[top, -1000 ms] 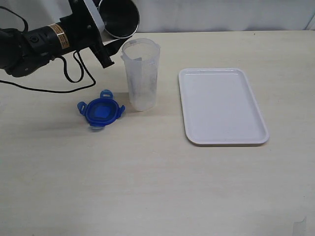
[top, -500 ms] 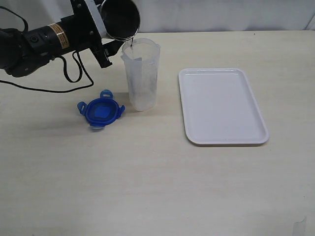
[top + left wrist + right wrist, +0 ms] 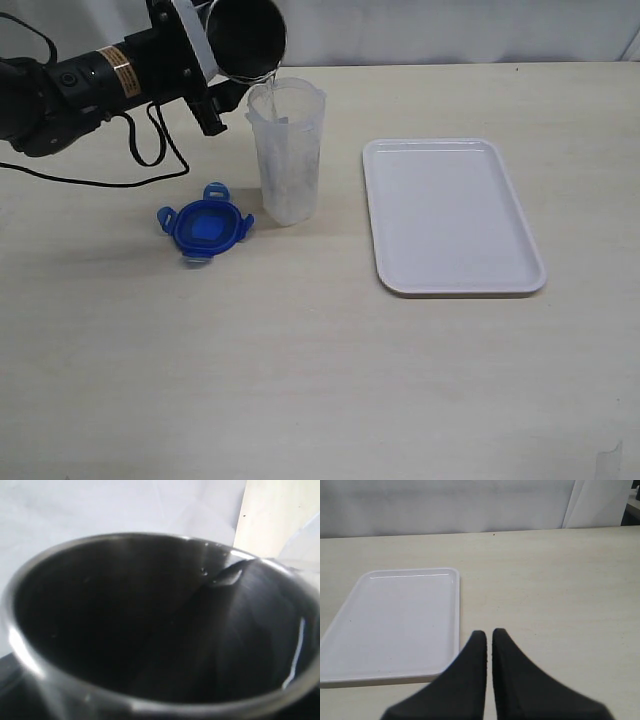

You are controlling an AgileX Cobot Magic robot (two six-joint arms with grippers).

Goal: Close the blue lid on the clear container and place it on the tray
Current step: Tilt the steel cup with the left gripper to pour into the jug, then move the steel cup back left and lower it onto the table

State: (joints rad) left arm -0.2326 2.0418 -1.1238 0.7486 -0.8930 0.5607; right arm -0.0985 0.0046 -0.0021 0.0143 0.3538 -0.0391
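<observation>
The clear container [image 3: 287, 150] stands upright and uncovered near the table's middle. The blue lid [image 3: 205, 225] lies flat on the table just to its left, apart from it. My left gripper [image 3: 205, 70] is shut on a grey steel cup [image 3: 243, 38], which is tilted with its rim over the container's mouth, and a thin stream of water falls in. The cup's dark inside [image 3: 150, 630] fills the left wrist view and hides the fingers. The white tray [image 3: 450, 215] lies empty to the right. My right gripper [image 3: 489, 635] is shut on nothing beside the tray [image 3: 395, 620].
A black cable [image 3: 140, 150] from the left arm hangs in loops above the table. The pale wall runs along the table's far edge [image 3: 450, 62].
The steel cup has tipped further over the container's mouth, and water now runs into the container. The lid, tray and right gripper have not moved.
</observation>
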